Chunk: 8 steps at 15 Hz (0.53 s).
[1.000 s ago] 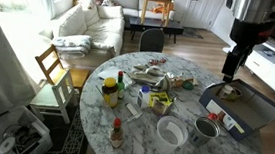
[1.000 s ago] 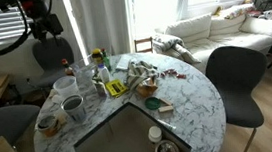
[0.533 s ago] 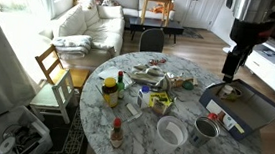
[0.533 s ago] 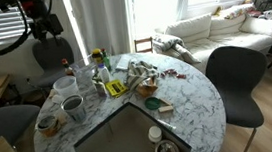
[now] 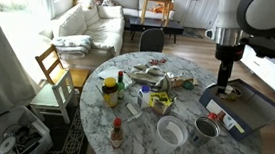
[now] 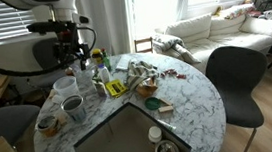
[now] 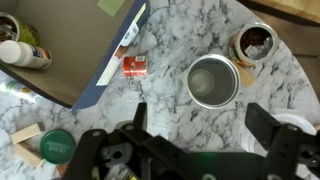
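While the gripper (image 7: 200, 125) is held above the marble table (image 6: 193, 96), its two fingers are spread wide apart and nothing is gripped or touched by them. In the wrist view a metal cup (image 7: 213, 80) is seen directly below, standing upright on the marble in line with the gap between the fingers and well clear of both. In an exterior view the same cup (image 5: 205, 128) is found near the table edge, with the gripper (image 5: 223, 81) hanging well above it.

Just beside the metal cup, a smaller cup with brown contents (image 7: 255, 43) is placed, the two being close but apart. A small red packet (image 7: 135, 66) is laid on the marble between the metal cup and the rim of a grey tray (image 7: 80, 40). A green lid (image 7: 57, 147) is seen near the lower edge of the wrist view, just beside the tray. In an exterior view a white bowl (image 5: 171, 132) is set next to the metal cup, on the side away from the tray. Bottles and food items are crowded further out, towards the table's middle.
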Each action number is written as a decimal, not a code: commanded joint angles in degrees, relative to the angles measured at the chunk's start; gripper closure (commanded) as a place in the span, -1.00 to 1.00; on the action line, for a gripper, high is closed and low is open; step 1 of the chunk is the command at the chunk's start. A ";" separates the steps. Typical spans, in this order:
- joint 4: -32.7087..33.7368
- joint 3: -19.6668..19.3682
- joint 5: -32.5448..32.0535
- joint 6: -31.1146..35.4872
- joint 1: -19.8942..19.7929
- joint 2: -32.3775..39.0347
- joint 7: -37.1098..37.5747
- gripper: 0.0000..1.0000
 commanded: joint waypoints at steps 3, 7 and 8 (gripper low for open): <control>-1.05 -1.85 4.00 -1.26 -1.62 7.88 -15.67 -1.00; -4.44 -1.25 5.75 6.87 -2.27 11.24 -16.81 -1.00; -5.27 -1.16 6.01 9.67 -2.34 11.90 -16.58 -1.00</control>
